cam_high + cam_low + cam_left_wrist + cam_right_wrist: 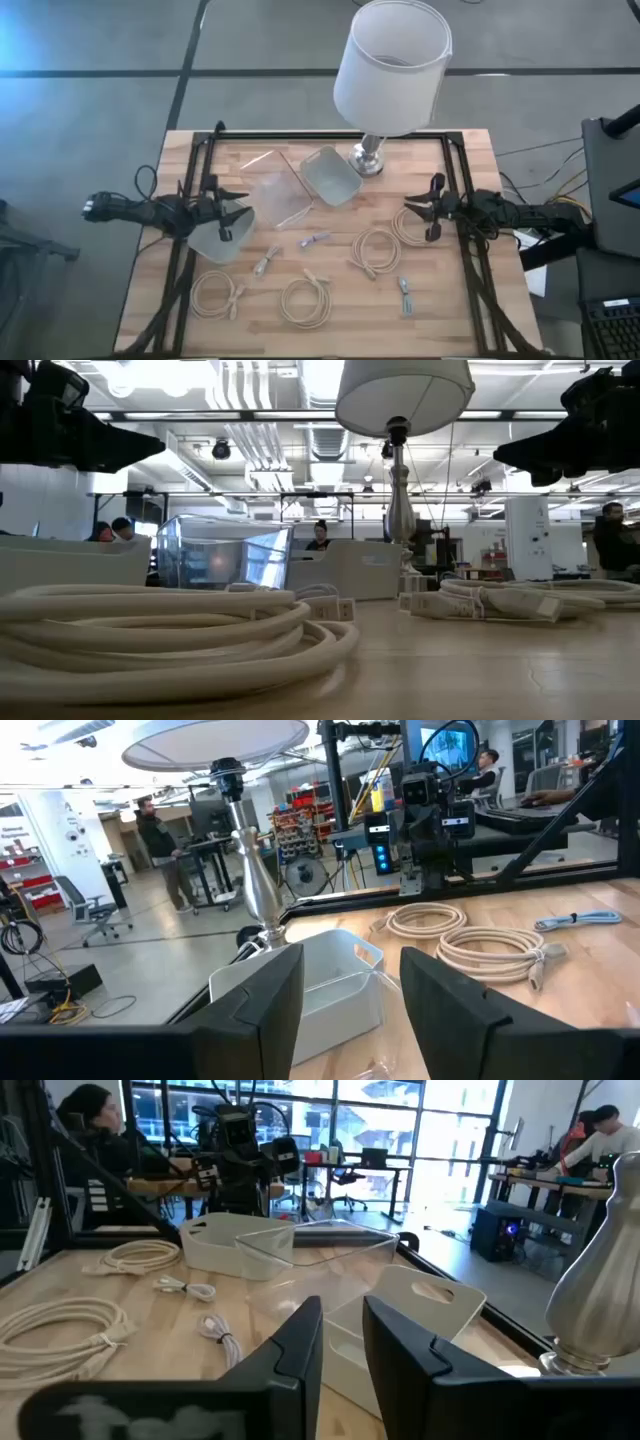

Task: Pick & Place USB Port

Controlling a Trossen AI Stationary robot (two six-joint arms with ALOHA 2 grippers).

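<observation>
Three short USB cables with plugs lie loose on the wooden table: one near the middle (315, 241), one to its lower left (265, 265), and a light blue one at the front right (405, 293). My left gripper (235, 215) hovers at the table's left side over a white bin (220, 240). It is open with nothing between its fingers (270, 1000). At the right side, my right gripper (427, 215) stands beside a cream cable coil (408, 225). Its fingers (300, 1340) are a narrow gap apart and hold nothing.
A lamp (385, 75) stands at the back centre. Beside it are a white bin (330, 175) and a clear bin (275, 195). Cream cable coils lie at the front left (215, 293), front centre (305, 300) and centre right (375, 250). A black frame (190, 200) borders the table. People are in the room behind.
</observation>
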